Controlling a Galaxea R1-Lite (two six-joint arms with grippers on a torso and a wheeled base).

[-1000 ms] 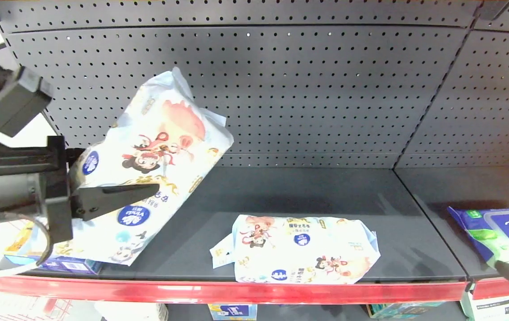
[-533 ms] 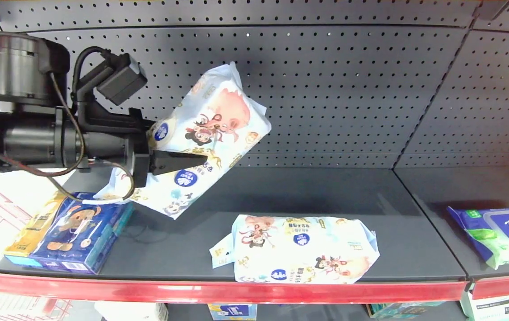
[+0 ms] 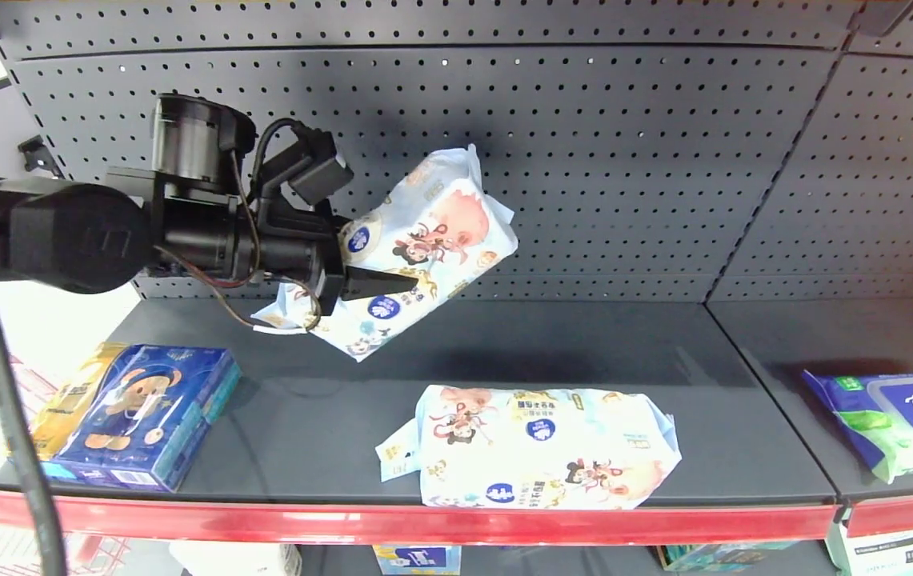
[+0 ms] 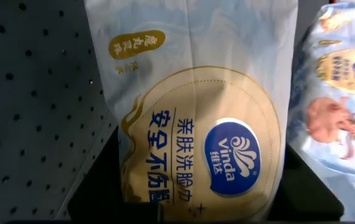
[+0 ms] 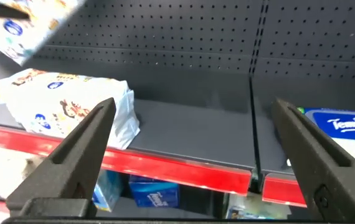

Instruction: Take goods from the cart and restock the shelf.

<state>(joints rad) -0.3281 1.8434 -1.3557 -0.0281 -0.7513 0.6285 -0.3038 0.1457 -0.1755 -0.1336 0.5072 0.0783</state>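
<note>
Right wrist view, nearest: right gripper (image 5: 193, 112) fingers spread wide apart. Head view, lower centre: flat tissue pack (image 3: 540, 448) lying at shelf (image 3: 504, 352) front. Farther back, upper left of centre: left gripper (image 3: 392, 268) clamped on tilted tissue pack (image 3: 448, 228), above shelf, near pegboard (image 3: 624, 160).

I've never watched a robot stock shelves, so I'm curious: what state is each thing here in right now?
held tissue pack: tilted, lifted above the shelf.
left gripper: shut on the held tissue pack.
second tissue pack: lying flat near the shelf's front edge.
blue box: lying flat at the shelf's left end.
wipes pack: lying on the right-hand shelf section.
right gripper: open, empty.
</note>
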